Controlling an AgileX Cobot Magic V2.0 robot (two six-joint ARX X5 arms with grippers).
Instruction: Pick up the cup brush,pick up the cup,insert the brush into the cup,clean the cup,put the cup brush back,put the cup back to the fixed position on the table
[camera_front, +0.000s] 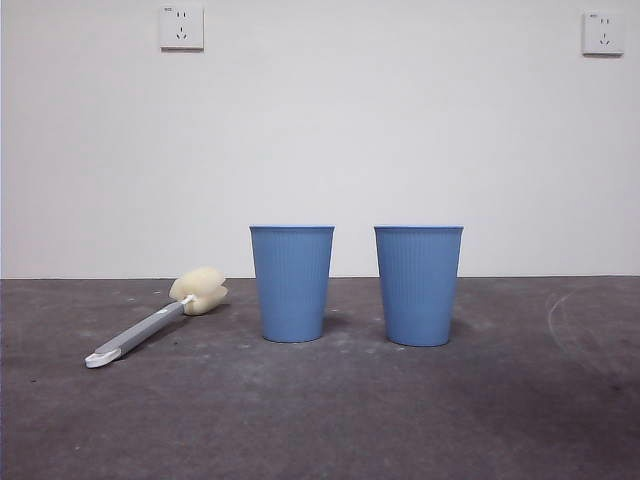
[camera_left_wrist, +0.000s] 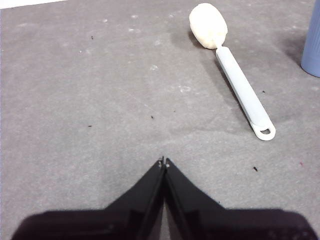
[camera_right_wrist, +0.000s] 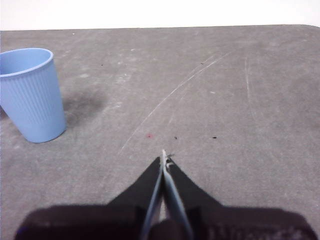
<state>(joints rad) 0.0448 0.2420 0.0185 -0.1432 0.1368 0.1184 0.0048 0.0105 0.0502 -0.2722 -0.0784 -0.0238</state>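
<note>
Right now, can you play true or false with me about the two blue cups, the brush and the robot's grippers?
1. The cup brush lies flat on the table. True.
2. Its sponge head is inside a cup. False: the sponge rests on the table, beside the narrower blue tumbler and apart from it.
3. Both tumblers stand upright. True: the cup and its twin both stand with their mouths up.
4. The left gripper is holding the brush. False: its jaws are shut on nothing, and the brush lies apart from it.
5. The right gripper is wide open. False: its jaws are shut.
</note>
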